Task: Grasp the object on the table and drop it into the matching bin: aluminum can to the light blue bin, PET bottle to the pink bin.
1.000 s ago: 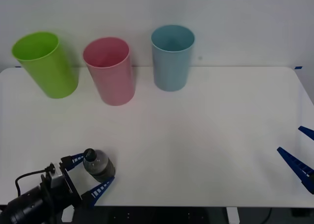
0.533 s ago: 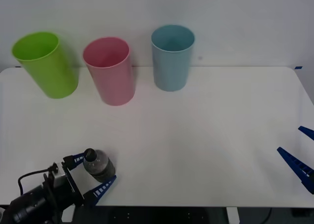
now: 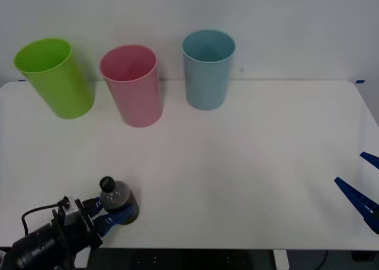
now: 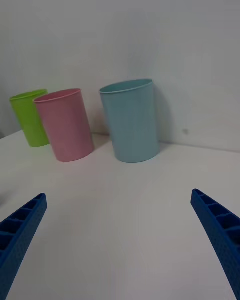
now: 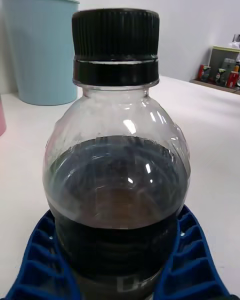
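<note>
At the near left corner of the wide white rectangular table [image 3: 249,163], the small clear plastic bottle with a black cap and dark lower half [image 3: 117,200] stands upright, its long axis vertical. The left gripper [image 3: 109,215] has its blue ribbed fingers [image 5: 192,260] closed in against the bottle's dark lower body on both sides, so it appears gripped. The tall pink tapering plastic bin [image 3: 132,84] stands well apart, straight ahead toward the far edge, between a lime green bin [image 3: 54,77] and the pale blue bin [image 3: 207,68]. The carry must go forward and up over the pink rim. The right gripper [image 3: 362,193] waits spread wide at the table's right edge, much farther away.
</note>
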